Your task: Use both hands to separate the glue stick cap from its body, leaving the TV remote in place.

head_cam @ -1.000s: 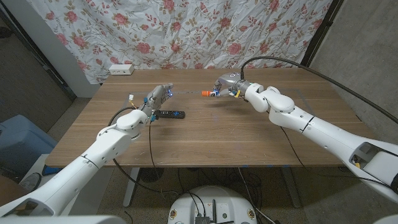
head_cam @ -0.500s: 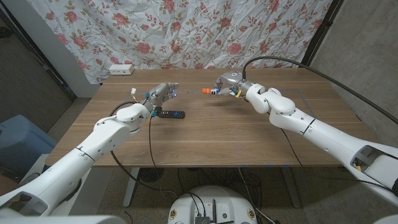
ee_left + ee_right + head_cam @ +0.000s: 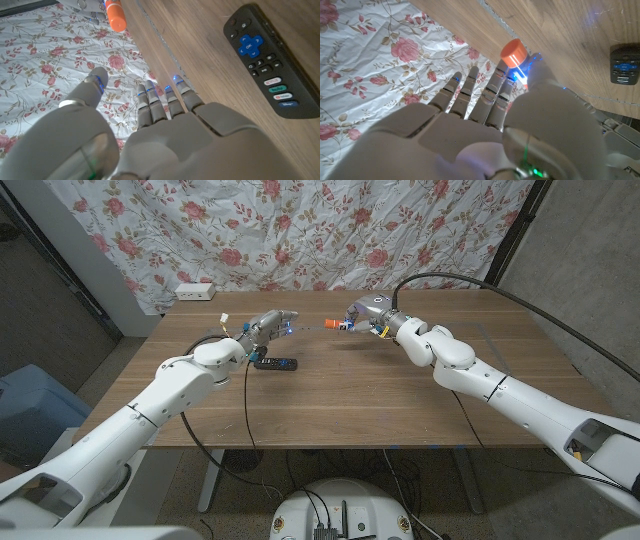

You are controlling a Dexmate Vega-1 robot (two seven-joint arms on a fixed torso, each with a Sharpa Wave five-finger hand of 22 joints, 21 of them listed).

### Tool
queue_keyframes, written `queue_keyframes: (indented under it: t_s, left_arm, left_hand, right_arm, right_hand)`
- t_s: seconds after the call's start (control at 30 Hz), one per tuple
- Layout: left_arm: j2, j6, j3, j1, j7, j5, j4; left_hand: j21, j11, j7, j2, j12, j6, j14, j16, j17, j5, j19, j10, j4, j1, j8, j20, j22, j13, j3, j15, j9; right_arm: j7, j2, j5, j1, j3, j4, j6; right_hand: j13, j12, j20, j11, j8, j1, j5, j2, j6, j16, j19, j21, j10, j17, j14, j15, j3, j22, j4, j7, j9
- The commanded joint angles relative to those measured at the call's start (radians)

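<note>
My right hand grips the glue stick up off the worktop, orange cap end poking out toward my left side; in the right wrist view the cap sits past my fingers, thumb side pinning the body. My left hand holds nothing, fingers apart and stretched out, hovering high above the worktop, beyond the TV remote, which lies flat on the wood near the table's middle-left.

Step in hand, I reckon: bringing the free hand over to the cap, w/ the pull-off itself not begun. Stick is near my left fingertips but w/ a clear gap between. Next move prob. calls for closing that gap, pinching the orange end, then pulling apart along the stick's axis, w/o dropping low enough to nudge the remote.
</note>
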Motion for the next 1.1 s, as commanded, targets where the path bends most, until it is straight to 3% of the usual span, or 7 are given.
queue_keyframes:
  t_s: [0.03,0.83,1.1]
  left_arm:
    - [-0.012,-0.023,0.05,-0.053,-0.054,0.043,0.041]
    - [-0.042,-0.028,0.128,-0.143,-0.105,0.165,0.103]
    - [-0.054,-0.019,0.148,-0.171,-0.13,0.19,0.123]
  left_hand:
    - [-0.003,-0.025,-0.015,-0.011,-0.007,0.006,-0.003,-0.003,0.003,0.005,-0.008,0.0,0.001,0.025,0.005,-0.003,0.002,0.004,-0.01,-0.011,0.001]
    - [-0.006,-0.073,-0.055,-0.034,-0.017,0.031,-0.01,-0.003,0.003,0.007,-0.047,0.028,0.004,0.109,0.01,-0.02,0.002,0.004,-0.025,-0.012,0.001]
    - [-0.005,-0.073,-0.053,-0.038,-0.014,0.043,-0.008,-0.002,0.003,0.006,-0.048,0.051,0.005,0.129,0.013,-0.02,0.002,0.004,-0.032,-0.024,0.001]
  right_arm:
    - [-0.048,0.009,0.004,-0.013,0.005,0.002,-0.017]
    - [-0.066,0.029,0.01,-0.002,-0.011,0.02,-0.024]
    - [-0.066,0.032,0.003,0.005,-0.019,0.026,-0.029]
  right_hand:
    - [0.005,-0.004,0.001,0.003,0.002,0.006,0.008,-0.002,0.031,0.008,0.012,0.001,0.009,0.005,0.01,-0.12,-0.003,0.004,0.001,-0.026,0.005]
    - [0.005,-0.007,0.0,0.003,-0.004,0.011,0.008,0.0,0.035,0.009,0.013,0.0,0.012,0.005,0.01,-0.12,-0.009,0.004,0.0,-0.026,0.005]
    - [0.005,-0.007,0.001,0.004,-0.005,0.012,0.008,0.0,0.037,0.009,0.013,-0.001,0.012,0.004,0.009,-0.12,-0.01,0.004,0.0,-0.026,0.005]
